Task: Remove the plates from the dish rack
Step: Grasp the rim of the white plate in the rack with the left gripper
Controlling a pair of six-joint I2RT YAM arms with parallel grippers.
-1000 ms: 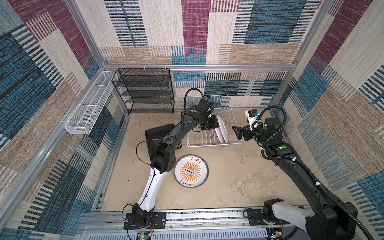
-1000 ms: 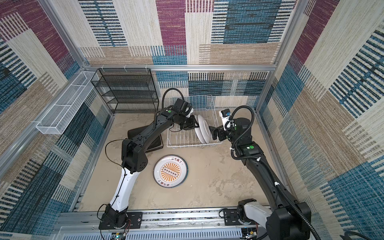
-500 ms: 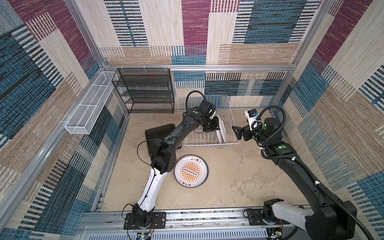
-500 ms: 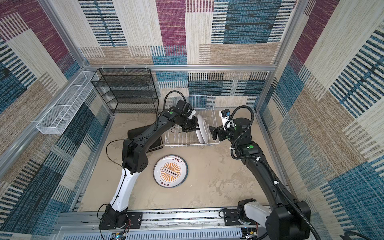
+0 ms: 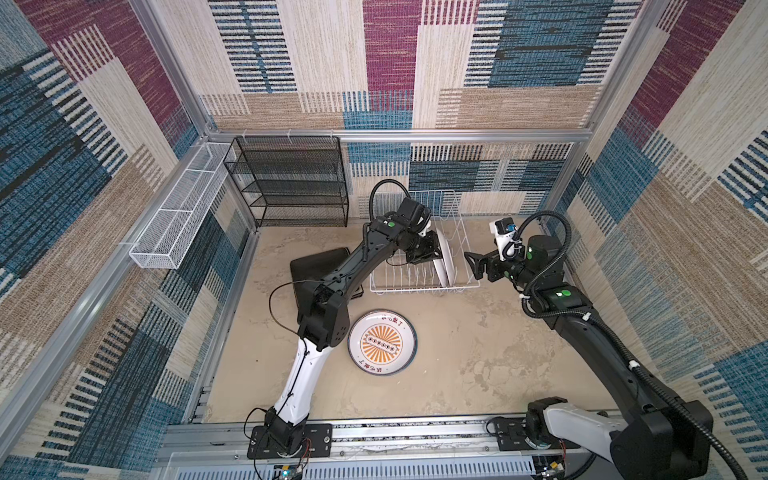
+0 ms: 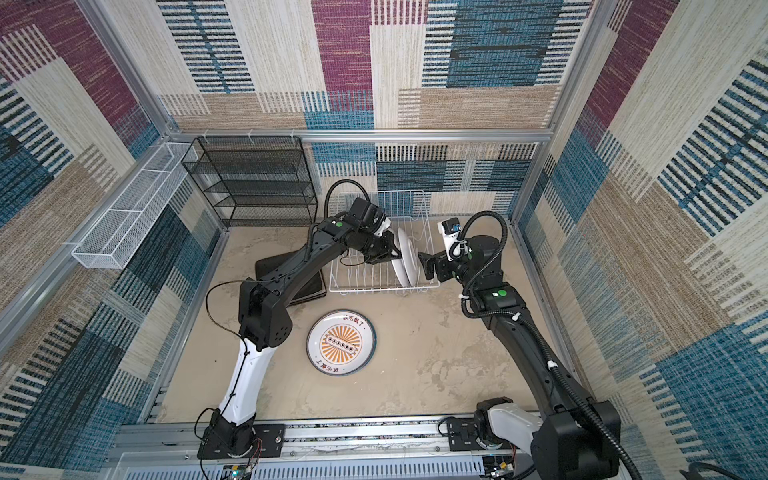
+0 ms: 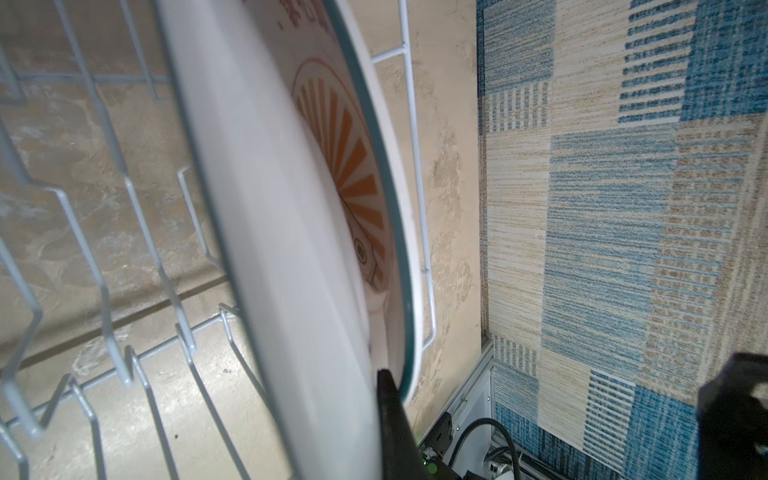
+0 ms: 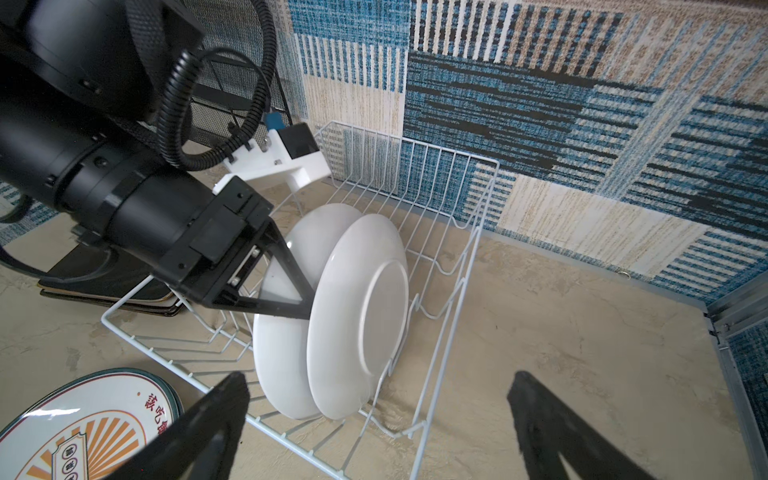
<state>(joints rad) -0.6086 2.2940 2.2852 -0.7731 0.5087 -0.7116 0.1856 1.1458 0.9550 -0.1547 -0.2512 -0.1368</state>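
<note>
Left gripper (image 8: 305,312) clamped on the rim of a racked plate (image 8: 278,357)
Right gripper (image 5: 471,264) gapes beside the dish rack (image 5: 419,287), which holds two upright plates; only the left wrist view shows the sunburst face of the second plate (image 7: 349,166) (white backs elsewhere); a third plate (image 5: 381,343) lies flat before the rack.

Reads 該吃 in red on the white rim of the round plate (image 8: 95,415) lying flat on the floor just near of the dish rack (image 8: 440,183), with the rest cut off. Carries small boxed characters across the orange centre, too small to read. Shows blurred red marks and an orange sunburst on the right-hand racked plate (image 7: 345,124).
</note>
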